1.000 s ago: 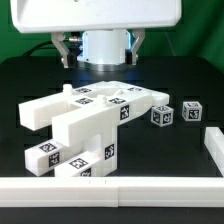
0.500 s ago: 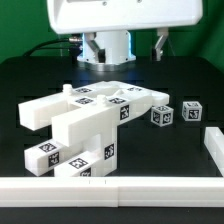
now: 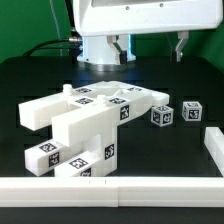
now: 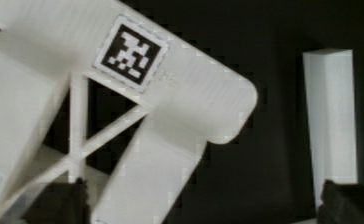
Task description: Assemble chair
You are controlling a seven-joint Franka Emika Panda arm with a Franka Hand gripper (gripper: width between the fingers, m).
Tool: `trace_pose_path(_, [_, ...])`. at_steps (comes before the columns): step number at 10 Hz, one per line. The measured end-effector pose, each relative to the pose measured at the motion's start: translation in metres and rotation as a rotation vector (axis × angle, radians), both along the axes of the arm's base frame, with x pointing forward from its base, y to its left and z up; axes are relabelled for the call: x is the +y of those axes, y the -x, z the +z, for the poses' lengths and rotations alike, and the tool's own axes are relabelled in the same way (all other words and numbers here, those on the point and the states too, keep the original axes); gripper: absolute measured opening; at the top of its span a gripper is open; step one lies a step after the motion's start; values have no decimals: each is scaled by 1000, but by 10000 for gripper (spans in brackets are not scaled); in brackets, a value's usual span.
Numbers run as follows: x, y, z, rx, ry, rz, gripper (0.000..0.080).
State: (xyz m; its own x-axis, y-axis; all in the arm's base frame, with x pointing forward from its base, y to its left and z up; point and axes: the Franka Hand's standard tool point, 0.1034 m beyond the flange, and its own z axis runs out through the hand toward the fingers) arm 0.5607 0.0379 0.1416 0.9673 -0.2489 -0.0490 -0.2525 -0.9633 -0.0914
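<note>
While the part-built chair (image 3: 90, 120) lies at centre, the gripper (image 3: 150, 45) hangs at its one o'clock, jaws wide, apparently empty. Step judged in hand: fetching a part. A loose cube (image 3: 162, 115) at three o'clock calls for descent astride it.

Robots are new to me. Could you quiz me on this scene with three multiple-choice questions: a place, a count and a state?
1. Where do the small cubes stand relative to the pile of chair parts?
A) exterior view's left
B) exterior view's right
C) on top of it
2. How many small cubes stand apart?
A) one
B) two
C) four
3. The gripper is:
A) open, empty
B) shut on a cube
C) clamping a long block

1 B: they sit past the pile's right end.
2 B: two tagged cubes show.
3 A: its jaws stand wide above the parts, nothing between.
</note>
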Motion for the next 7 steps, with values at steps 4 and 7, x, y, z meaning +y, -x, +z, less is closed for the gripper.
trace_pose_path(4, [74, 42, -14, -48, -2, 62, 649])
trace_pose_path(7, [78, 46, -19, -56, 2, 63, 649])
